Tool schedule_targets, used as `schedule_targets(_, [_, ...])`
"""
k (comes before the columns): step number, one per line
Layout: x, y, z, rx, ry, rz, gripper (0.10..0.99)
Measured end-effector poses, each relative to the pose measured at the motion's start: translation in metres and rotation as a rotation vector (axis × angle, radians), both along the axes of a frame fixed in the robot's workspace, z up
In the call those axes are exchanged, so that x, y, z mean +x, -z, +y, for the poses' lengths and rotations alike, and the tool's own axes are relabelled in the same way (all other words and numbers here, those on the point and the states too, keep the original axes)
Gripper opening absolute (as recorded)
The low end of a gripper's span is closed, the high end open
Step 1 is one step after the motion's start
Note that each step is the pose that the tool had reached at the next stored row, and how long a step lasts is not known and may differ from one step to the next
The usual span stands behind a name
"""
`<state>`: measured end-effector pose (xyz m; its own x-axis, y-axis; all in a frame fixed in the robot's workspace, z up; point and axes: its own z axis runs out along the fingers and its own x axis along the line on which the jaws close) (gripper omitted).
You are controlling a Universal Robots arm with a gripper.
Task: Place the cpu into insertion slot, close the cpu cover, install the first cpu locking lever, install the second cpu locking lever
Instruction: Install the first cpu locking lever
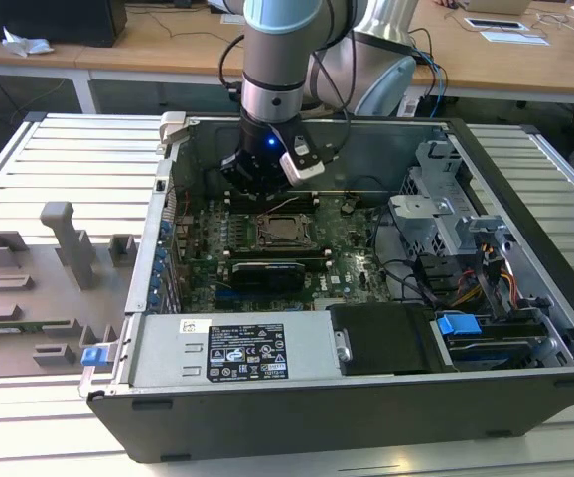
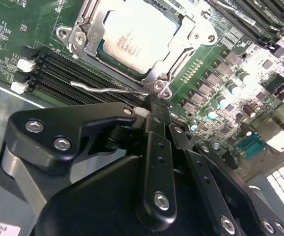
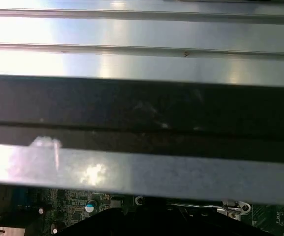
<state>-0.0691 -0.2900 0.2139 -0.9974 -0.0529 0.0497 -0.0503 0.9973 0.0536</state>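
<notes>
Working at the lever step: the dull silver square cpu (image 2: 132, 42) lies in the dark square insertion slot (image 1: 281, 231) under the closed silver frame cpu cover (image 2: 94, 29). My black gripper (image 2: 152, 105), jaws narrow and holding nothing, touches the thin wire locking lever (image 2: 107, 89) near the socket; I judge it needs pressing down under its hook.

An open computer case (image 1: 366, 397) is lying on its side on the surface (image 1: 69, 159), with the gripper (image 2: 152, 105) reaching down inside it. The cpu (image 2: 137, 39) is sitting in the insertion slot (image 1: 282, 231) with the cpu cover (image 2: 179, 51) lying around it. A locking lever (image 2: 107, 89) is lying between the cover and the memory slots (image 2: 63, 73), just beside the fingers (image 2: 157, 118).
</notes>
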Motion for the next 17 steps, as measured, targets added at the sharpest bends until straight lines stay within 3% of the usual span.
schedule_targets(3, [0.0004,0.0026,0.0005,0.000,0.000,0.0000,0.110])
schedule_targets(8, [0.0118,0.0048,0.0046,0.000,0.000,0.0005,0.110])
schedule_targets(17, [0.0320,0.0078,0.0060,0.000,0.000,0.0042,0.110])
